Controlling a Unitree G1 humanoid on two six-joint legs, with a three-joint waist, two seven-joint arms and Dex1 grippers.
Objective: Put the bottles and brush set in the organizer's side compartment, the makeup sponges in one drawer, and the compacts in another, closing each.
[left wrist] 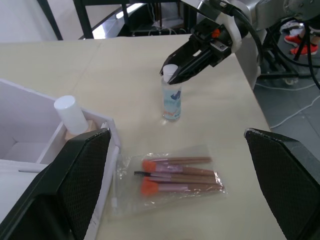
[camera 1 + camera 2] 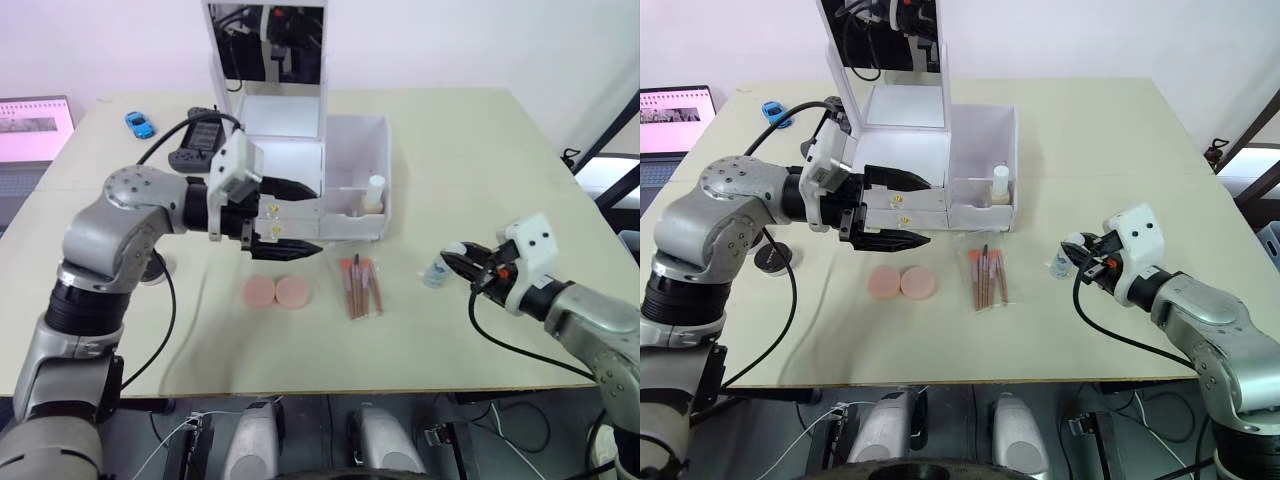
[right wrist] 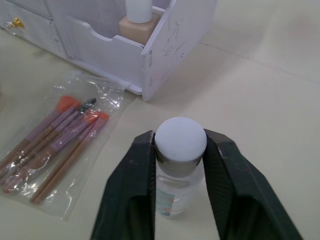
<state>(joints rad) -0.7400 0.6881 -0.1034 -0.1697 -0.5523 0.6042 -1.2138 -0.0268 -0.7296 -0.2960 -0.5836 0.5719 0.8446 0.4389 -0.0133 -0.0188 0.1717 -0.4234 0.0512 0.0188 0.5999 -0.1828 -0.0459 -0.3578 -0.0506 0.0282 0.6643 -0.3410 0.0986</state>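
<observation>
The white organizer point(image 2: 300, 170) stands with its mirror lid upright. In its side compartment point(image 2: 357, 165) the taller beige bottle point(image 2: 374, 193) stands upright, white cap up. The brush set point(image 2: 360, 286), a clear pouch of orange-tipped brushes, lies flat just in front of the organizer. The two peach-pink makeup sponges point(image 2: 277, 292) lie touching beside that pouch. The squat clear blue-labelled bottle point(image 3: 179, 170) stands upright, off the compartment's end of the organizer.

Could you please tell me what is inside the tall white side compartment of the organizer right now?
The white plastic organizer's side compartment holds one taller white-capped bottle of beige liquid, standing upright against its front wall. That wall hides the bottle's base and the bin floor there, so anything lying low cannot be seen.
</observation>
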